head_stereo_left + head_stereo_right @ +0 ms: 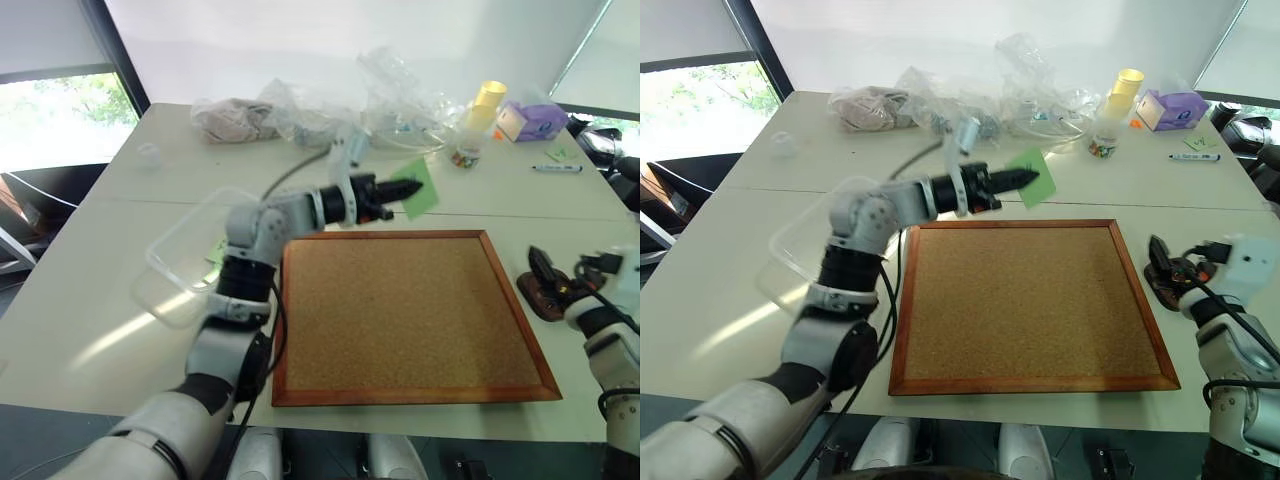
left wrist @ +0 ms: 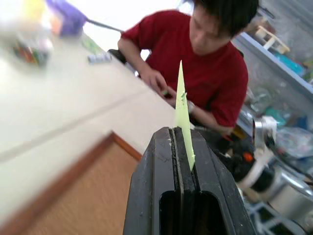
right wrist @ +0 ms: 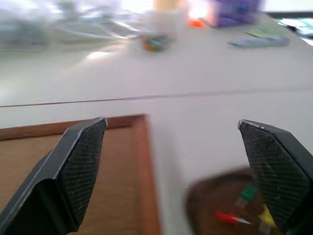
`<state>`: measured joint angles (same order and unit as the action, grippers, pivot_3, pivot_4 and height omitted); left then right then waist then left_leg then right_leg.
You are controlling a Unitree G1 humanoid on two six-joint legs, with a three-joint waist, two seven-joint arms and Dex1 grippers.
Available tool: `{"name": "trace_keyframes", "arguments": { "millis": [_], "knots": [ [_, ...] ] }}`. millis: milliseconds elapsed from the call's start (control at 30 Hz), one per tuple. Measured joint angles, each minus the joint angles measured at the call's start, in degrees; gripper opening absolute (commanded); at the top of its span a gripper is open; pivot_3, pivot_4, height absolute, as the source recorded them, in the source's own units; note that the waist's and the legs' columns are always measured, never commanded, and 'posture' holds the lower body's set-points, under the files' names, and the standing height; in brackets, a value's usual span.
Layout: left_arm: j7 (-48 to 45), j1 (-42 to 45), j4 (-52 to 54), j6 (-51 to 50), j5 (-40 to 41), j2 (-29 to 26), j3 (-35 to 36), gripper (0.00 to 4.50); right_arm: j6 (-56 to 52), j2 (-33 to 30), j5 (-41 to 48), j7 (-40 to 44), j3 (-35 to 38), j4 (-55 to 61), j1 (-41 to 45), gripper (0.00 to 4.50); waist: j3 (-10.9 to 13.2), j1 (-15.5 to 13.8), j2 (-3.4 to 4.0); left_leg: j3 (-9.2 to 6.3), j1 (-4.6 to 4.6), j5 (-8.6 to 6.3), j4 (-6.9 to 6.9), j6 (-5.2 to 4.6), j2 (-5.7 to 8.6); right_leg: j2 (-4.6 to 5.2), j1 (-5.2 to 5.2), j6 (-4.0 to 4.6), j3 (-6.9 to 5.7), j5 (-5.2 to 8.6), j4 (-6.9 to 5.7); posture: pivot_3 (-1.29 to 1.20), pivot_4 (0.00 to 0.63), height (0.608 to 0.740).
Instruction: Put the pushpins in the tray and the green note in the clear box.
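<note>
Green note first: we see it pinched edge-on between the closed fingers of the left claw, held in the air above the far edge of the corkboard. In the head views the note shows as a tilted pale-green square; any writing on it is too small for us to read. From the left wrist view the note is a thin sliver rising from the seam between the two shut fingers, and behind it sits a person in a red shirt beyond the tabletop.

Clear box lies on the tabletop left of the corkboard; the left arm crosses its near right part, so we cannot trace its whole rim.

Right claw stands wide open with nothing between its fingers, just over the tray beside the corkboard's right frame. In the head views the tray is half covered by that claw and its contents are hard to make out. The right wrist view shows more: the tray, blurred, with pushpins in red, green and yellow lying in it.

Crumpled plastic bags, a yellow-capped jar and a purple box crowd the far side.
</note>
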<state>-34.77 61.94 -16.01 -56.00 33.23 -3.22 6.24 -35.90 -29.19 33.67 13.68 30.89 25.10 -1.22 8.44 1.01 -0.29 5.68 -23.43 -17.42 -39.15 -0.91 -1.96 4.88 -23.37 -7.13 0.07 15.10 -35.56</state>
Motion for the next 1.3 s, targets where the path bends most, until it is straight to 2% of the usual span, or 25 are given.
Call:
{"name": "trace_keyframes", "arguments": {
  "millis": [67,133,200,267,333,400,500,667,767,1000,1033,1300],
  "knots": [
    [-0.3,2.1,1.3,-2.0,-0.1,-6.8,0.4,0.00,-2.9,-1.3,3.2,1.9,-3.1,4.6,1.0,4.43,0.0,0.0,0.01,-0.31,0.03,0.02,0.01,0.03,0.02,-0.16,0.02,0.01,0.01,0.00,-0.03,0.00,0.150,0.740],
    [-2.8,2.3,1.8,-2.8,-1.9,-15.4,-2.4,0.00,-6.0,-2.0,7.1,3.2,-6.0,8.5,2.2,4.43,0.0,0.0,0.03,-0.42,0.05,0.11,0.03,0.19,0.02,-0.20,-0.06,0.05,0.01,0.03,-0.27,0.00,0.150,0.740],
    [-6.7,2.2,0.9,-2.3,-5.9,-26.1,-6.1,0.00,-9.0,-3.1,11.1,4.6,-9.0,12.4,2.6,4.43,0.1,-0.2,-0.04,-0.55,0.04,0.19,0.05,0.34,0.02,-0.22,-0.15,0.17,-0.05,0.10,-0.49,0.00,0.150,0.740],
    [-11.0,2.2,0.1,-0.7,-9.1,-33.2,-9.5,0.00,-10.8,-3.5,13.4,5.3,-10.8,14.2,2.7,4.43,0.1,-0.5,-0.07,-0.63,0.02,0.22,0.05,0.39,0.03,-0.21,-0.12,0.22,-0.11,0.13,-0.50,0.00,0.150,0.740],
    [-19.1,0.7,0.2,3.4,-12.0,-41.7,-14.3,0.00,-12.0,-3.7,14.8,5.9,-13.8,15.7,3.7,4.43,0.1,-0.7,-0.09,-0.64,0.02,0.22,0.01,0.38,0.06,-0.17,-0.06,0.32,-0.09,0.18,-0.45,0.00,0.150,0.740],
    [-25.3,-1.6,-1.6,6.6,-15.0,-46.5,-18.0,0.00,-12.3,-3.7,14.8,6.5,-16.8,16.4,3.7,4.43,0.1,-0.8,-0.10,-0.64,0.01,0.21,-0.01,0.37,0.08,-0.13,-0.03,0.43,-0.09,0.24,-0.45,0.00,0.150,0.740],
    [-29.1,-4.1,-5.2,9.0,-17.8,-46.5,-21.2,0.00,-12.0,-3.5,13.4,6.4,-19.6,16.1,3.7,4.43,0.2,-1.8,-0.25,-0.67,-0.04,0.20,-0.08,0.34,0.10,-0.13,-0.03,0.44,-0.09,0.25,-0.46,0.00,0.150,0.740],
    [-30.5,-7.6,-8.0,9.1,-19.5,-44.7,-21.9,0.00,-10.0,-2.9,10.6,6.2,-21.5,15.6,2.5,4.43,0.4,-1.7,-0.61,-0.69,-0.09,0.19,-0.08,0.32,0.09,-0.16,-0.09,0.27,-0.09,0.16,-0.49,0.00,0.150,0.740],
    [-30.2,-8.0,-9.0,9.1,-20.6,-43.8,-21.9,0.94,-9.4,-2.8,9.8,6.1,-21.4,15.2,1.8,4.50,0.5,-1.7,-0.70,-0.70,-0.09,0.19,-0.08,0.32,0.08,-0.18,-0.10,0.26,-0.09,0.15,-0.51,0.00,0.150,0.740],
    [-29.5,-8.4,-8.9,9.5,-22.3,-43.6,-21.6,4.24,-8.1,-3.1,8.9,6.7,-20.5,14.9,-0.4,4.50,0.5,-1.6,-0.70,-0.70,-0.08,0.19,-0.08,0.32,0.08,-0.18,-0.10,0.26,-0.09,0.15,-0.52,0.00,0.150,0.740],
    [-29.2,-8.4,-8.9,10.0,-22.6,-43.5,-21.2,4.47,-7.9,-3.3,8.7,7.0,-20.2,14.8,-0.4,4.50,0.5,-1.6,-0.70,-0.71,-0.08,0.19,-0.08,0.32,0.08,-0.18,-0.10,0.26,-0.09,0.15,-0.52,0.00,0.150,0.740],
    [-27.5,-8.1,-7.1,12.9,-24.3,-42.6,-19.7,4.47,-7.2,-3.6,7.4,8.3,-19.0,12.7,-0.6,4.50,0.5,-1.7,-0.70,-0.70,-0.08,0.19,-0.09,0.32,0.08,-0.18,-0.09,0.25,-0.09,0.15,-0.53,0.00,0.150,0.740]
  ]
}}
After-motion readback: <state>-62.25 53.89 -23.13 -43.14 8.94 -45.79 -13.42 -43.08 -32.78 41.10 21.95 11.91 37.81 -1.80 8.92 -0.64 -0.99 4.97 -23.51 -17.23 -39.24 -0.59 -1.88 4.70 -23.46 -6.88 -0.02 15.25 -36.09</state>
